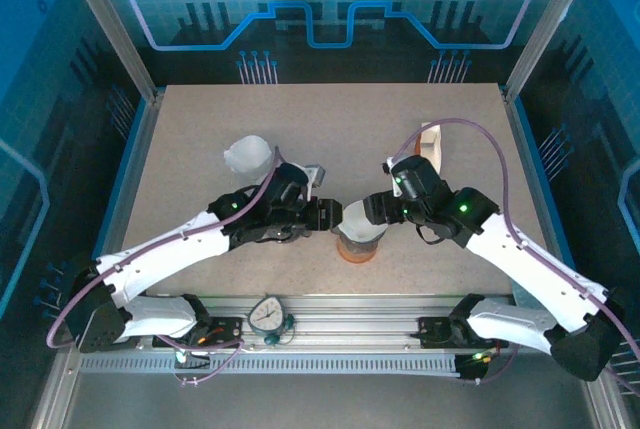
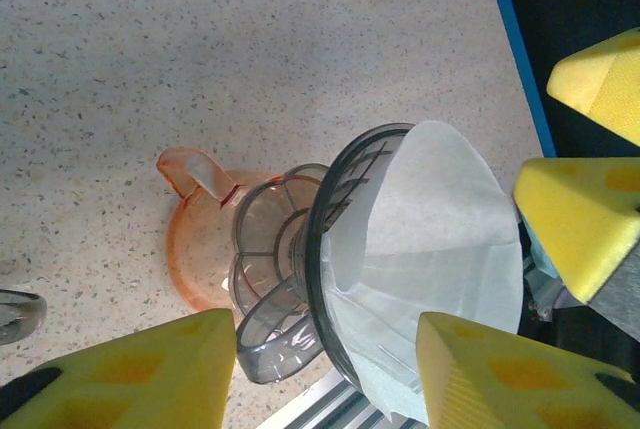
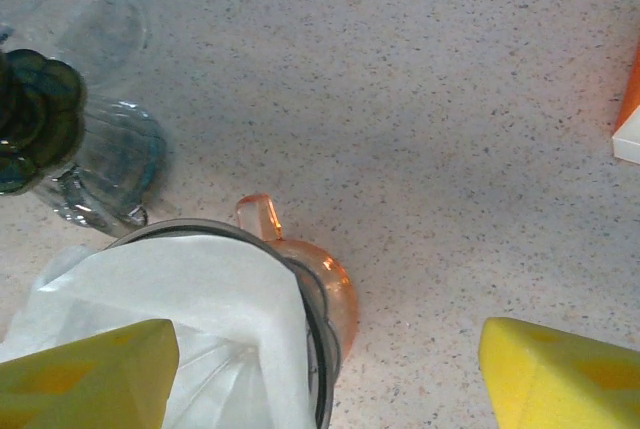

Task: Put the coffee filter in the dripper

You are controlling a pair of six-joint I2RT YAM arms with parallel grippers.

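The smoky grey dripper (image 1: 357,237) stands on an orange vessel with a handle (image 2: 190,254) near the table's front middle. A white paper coffee filter (image 2: 440,239) sits inside the dripper (image 2: 325,249) as an open cone, its edge rising above the rim. My left gripper (image 2: 320,374) is open, its yellow pads (image 2: 130,374) on either side of the dripper's rim and handle without gripping. My right gripper (image 3: 325,379) is open too; one yellow pad (image 3: 90,379) hangs over the filter (image 3: 190,299), the other is off to the side above bare table. Both grippers (image 1: 325,214) (image 1: 377,209) flank the dripper closely.
An orange and white box (image 1: 430,139) stands behind the right arm. A clear crumpled-looking vessel (image 1: 248,155) lies behind the left arm, and clear glassware (image 3: 100,159) is close to the dripper. A round dial (image 1: 268,315) sits on the front rail.
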